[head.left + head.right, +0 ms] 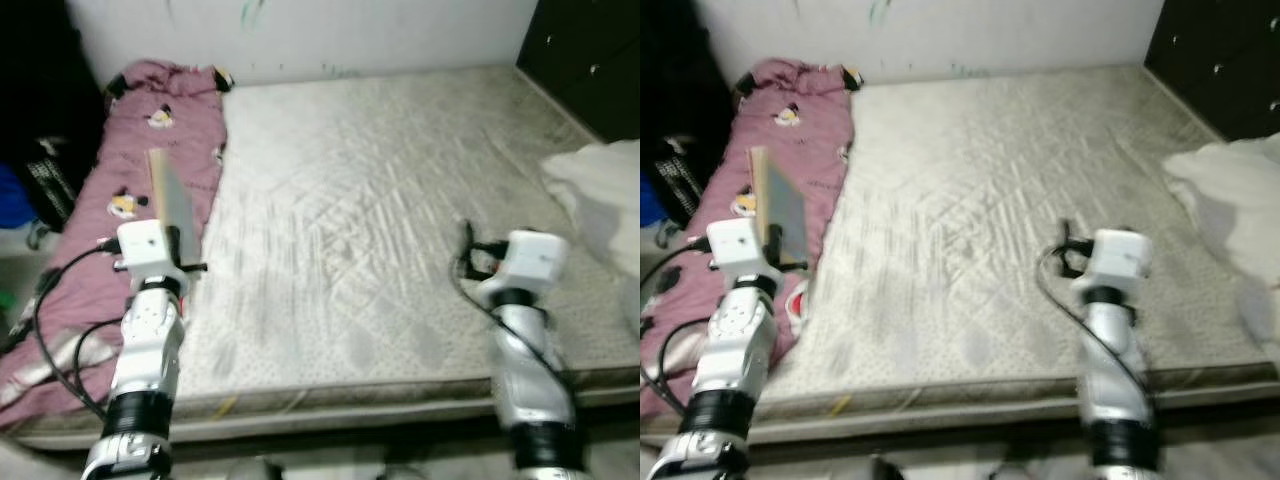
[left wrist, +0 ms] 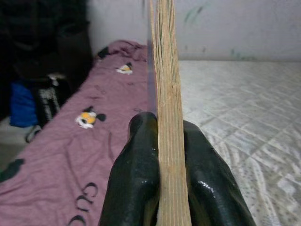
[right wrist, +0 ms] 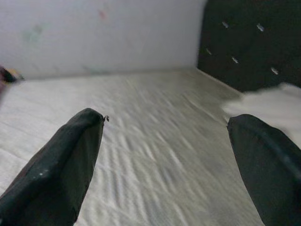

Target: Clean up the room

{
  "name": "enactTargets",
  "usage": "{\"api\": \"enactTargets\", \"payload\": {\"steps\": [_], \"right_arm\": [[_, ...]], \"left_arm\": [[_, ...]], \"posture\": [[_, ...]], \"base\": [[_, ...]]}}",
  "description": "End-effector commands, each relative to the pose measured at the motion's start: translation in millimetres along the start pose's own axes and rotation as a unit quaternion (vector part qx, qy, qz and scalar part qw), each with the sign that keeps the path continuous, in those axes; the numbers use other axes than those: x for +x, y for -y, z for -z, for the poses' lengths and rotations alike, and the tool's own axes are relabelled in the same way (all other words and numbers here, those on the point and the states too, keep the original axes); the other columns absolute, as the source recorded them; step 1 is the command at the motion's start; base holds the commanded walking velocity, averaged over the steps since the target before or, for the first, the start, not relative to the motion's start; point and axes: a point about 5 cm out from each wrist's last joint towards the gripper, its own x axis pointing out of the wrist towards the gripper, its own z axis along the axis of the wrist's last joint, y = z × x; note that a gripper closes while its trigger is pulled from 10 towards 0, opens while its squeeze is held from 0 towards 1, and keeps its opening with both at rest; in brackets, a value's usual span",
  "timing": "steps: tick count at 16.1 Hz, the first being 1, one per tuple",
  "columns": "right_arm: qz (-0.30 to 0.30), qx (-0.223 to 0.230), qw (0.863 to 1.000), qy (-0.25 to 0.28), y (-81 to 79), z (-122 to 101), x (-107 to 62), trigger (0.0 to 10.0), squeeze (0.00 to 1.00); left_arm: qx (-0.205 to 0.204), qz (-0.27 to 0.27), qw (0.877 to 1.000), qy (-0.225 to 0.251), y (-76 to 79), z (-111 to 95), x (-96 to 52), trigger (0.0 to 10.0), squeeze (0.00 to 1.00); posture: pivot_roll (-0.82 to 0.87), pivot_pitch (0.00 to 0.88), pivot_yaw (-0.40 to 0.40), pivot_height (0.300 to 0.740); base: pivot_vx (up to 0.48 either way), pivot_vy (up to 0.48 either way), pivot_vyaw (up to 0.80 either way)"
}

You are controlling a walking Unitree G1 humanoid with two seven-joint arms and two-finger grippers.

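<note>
Left gripper (image 2: 162, 155): we are clamping both fingers on the lower edge of a thin book, one finger on each flat face.
Book position: it is standing upright out of our left fingertips, rising ahead of them, over the near part of the pink blanket (image 1: 150, 150).
Right gripper (image 3: 164, 160): we are holding its fingers spread wide with nothing between them, above the bare mattress (image 1: 400, 200).
Beyond the right gripper: a white bundle of bedding (image 1: 605, 190) is lying off to its outer side, near a dark cabinet (image 1: 590, 50).
Beside the left gripper: dark bags (image 2: 33, 94) are sitting on its outer side, past the blanket's edge.
How the book should handle: we are judging it able to bend or fan open, its layered edge being pages, with one smooth, darker face that could slip.
Where to hold: we are gripping only an edge, so it may pivot; a bite deeper toward the middle would steady it.
Risk: we are reckoning a quick swing could twist it loose.
</note>
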Motion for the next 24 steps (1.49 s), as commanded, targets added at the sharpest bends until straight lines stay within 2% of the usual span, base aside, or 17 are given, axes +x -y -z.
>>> {"api": "enactTargets", "payload": {"steps": [1,4,7,9,11,12,14,16,17,18,19,20,24], "right_arm": [[-0.002,0.005,1.000,0.012,-6.0,-5.1,3.0,10.0,0.00],[-0.023,0.024,0.999,0.009,-24.8,-4.4,4.8,10.0,0.00],[-0.048,0.016,0.999,0.001,-36.6,2.1,-1.7,10.0,0.00],[-0.085,-0.004,0.996,0.012,-47.8,1.8,-6.0,10.0,0.00],[-0.088,0.004,0.996,0.009,-47.3,2.3,-8.1,10.0,0.00],[-0.095,0.010,0.995,0.008,-47.3,2.4,-10.9,10.0,0.00],[-0.116,0.028,0.993,0.018,-48.2,-1.8,-11.6,10.0,0.00],[-0.122,0.041,0.992,0.012,-47.8,-1.2,-12.1,10.0,0.00],[-0.124,0.044,0.991,0.010,-47.7,-0.8,-12.6,10.0,0.00],[-0.124,0.043,0.991,0.010,-48.2,-1.2,-12.5,10.0,0.00],[-0.126,0.042,0.991,0.009,-49.9,-2.0,-12.2,10.0,0.00],[-0.126,0.042,0.991,0.010,-51.4,-2.5,-12.2,10.0,0.00],[-0.129,0.039,0.991,0.010,-53.5,-3.2,-12.7,10.0,0.00]], "left_arm": [[0.008,0.009,1.000,0.024,3.0,-8.1,2.4,10.0,0.00],[0.025,0.027,0.999,0.021,8.6,1.0,-8.6,10.0,0.00],[0.026,0.034,0.999,0.011,9.8,8.0,-14.7,10.0,0.00],[0.048,0.052,0.997,0.016,15.8,9.9,-18.8,10.0,0.00],[0.046,0.067,0.997,0.016,21.9,9.4,-19.9,10.0,0.00],[0.052,0.101,0.993,0.028,31.8,5.6,-20.9,10.0,0.00],[0.079,0.163,0.980,0.080,48.6,-8.0,-23.9,10.0,0.00],[0.076,0.182,0.975,0.105,54.3,-13.9,-26.8,10.0,0.00],[0.060,0.191,0.974,0.107,56.5,-15.1,-27.9,10.0,0.00],[0.053,0.187,0.977,0.089,56.3,-13.2,-25.1,10.0,0.00],[0.066,0.183,0.980,0.043,56.6,-3.9,-20.5,10.0,0.00],[0.068,0.176,0.981,0.035,55.2,-1.7,-19.7,10.0,0.00],[0.070,0.173,0.981,0.052,52.4,-5.4,-22.1,10.0,0.00]], "posture": [[-0.10,0.000,0.075,0.740],[-0.06,0.001,0.061,0.740],[-0.04,0.001,0.053,0.740],[-0.05,0.019,0.047,0.740],[-0.06,0.032,0.047,0.740],[-0.07,0.049,0.049,0.740],[-0.08,0.067,0.049,0.740],[-0.08,0.070,0.049,0.740],[-0.09,0.072,0.049,0.740],[-0.09,0.073,0.050,0.740],[-0.08,0.077,0.053,0.740],[-0.08,0.079,0.056,0.740],[-0.07,0.092,0.055,0.740]], "base": [[0.000,0.000,0.00],[0.000,0.000,0.00],[0.000,0.000,0.00],[0.000,0.000,0.00],[0.000,0.000,0.00],[0.000,0.000,0.00],[0.000,0.000,0.00],[0.000,0.000,0.00],[0.000,0.000,0.00],[0.000,0.000,0.00],[0.000,0.000,0.00],[0.000,0.000,0.00],[0.000,0.000,0.00]]}}
